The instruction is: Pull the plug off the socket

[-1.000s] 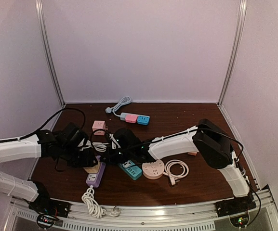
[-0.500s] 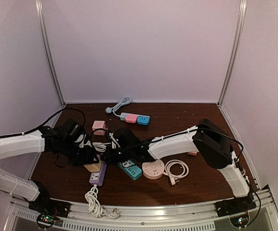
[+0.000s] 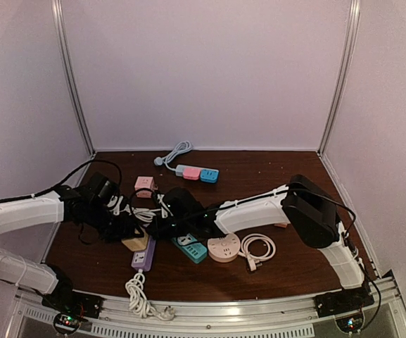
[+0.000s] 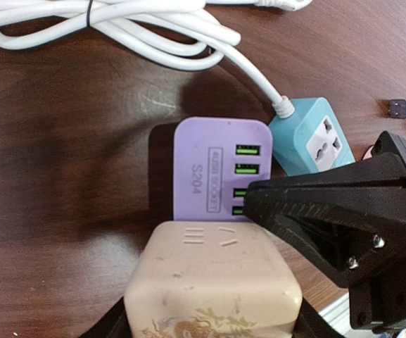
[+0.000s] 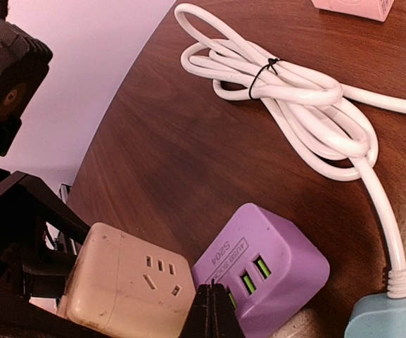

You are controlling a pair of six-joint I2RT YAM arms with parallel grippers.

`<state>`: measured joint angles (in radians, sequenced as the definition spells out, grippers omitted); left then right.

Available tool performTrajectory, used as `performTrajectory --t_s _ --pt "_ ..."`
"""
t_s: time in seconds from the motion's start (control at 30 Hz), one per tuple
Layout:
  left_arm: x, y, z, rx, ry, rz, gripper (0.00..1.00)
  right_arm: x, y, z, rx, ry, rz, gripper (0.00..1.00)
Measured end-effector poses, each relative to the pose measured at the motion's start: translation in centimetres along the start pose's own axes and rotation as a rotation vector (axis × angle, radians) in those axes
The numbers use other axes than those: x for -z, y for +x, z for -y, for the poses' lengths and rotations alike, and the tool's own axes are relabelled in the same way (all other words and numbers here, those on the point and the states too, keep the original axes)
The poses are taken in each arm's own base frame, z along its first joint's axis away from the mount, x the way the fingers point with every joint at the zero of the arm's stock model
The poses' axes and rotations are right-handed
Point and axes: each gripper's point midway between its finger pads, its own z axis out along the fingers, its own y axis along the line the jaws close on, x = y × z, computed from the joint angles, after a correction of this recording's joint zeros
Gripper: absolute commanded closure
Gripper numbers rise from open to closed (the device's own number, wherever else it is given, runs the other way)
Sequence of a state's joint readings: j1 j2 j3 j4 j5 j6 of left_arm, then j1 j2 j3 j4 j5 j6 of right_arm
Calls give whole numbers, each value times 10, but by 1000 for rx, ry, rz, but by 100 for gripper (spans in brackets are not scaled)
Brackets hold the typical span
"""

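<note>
Cube plug (image 4: 213, 282) between the left jaws: cream, scuffed, with a faint brown-gold ornament on one face. Socket block (image 4: 213, 165) just ahead of them: lilac, bright green ports, dark lettering. Beside it: teal socket (image 4: 312, 134), white cable (image 4: 153, 28). Worktop (image 4: 62, 141): dark brown wood grain.

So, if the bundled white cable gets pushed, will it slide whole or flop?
Probably shifts as one: a black tie binds the loops of the bundled white cable. Likely floppy beyond it, and may tug the teal power strip it enters.
</note>
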<state>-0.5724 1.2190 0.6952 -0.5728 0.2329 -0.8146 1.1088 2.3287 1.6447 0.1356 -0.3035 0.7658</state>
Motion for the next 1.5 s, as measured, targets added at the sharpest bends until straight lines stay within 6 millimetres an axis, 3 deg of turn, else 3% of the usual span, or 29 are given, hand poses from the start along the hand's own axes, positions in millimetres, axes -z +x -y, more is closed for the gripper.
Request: performTrajectory --t_s 0.37,0.63,0.73,1.1,1.2,1.37,1.5 --pt "2 -3 -2 14 41 -6 82 0 -1 2 17 25 14 100" --pt "18 -1 -14 -12 -27 70 83 -1 1 -3 23 15 15 100" --pt "24 -6 -10 -27 -25 115 83 -5 23 19 10 81 -51 100" --pt "24 -13 1 -13 21 144 83 -3 23 22 13 95 -56 100" --pt "26 -14 1 -6 23 149 84 8 28 29 4 117 -70 93" --pt "34 -18 6 24 58 183 85 31 30 44 -26 150 -81 71" --pt "40 -21 10 71 97 219 84 48 19 35 -30 132 -56 54"
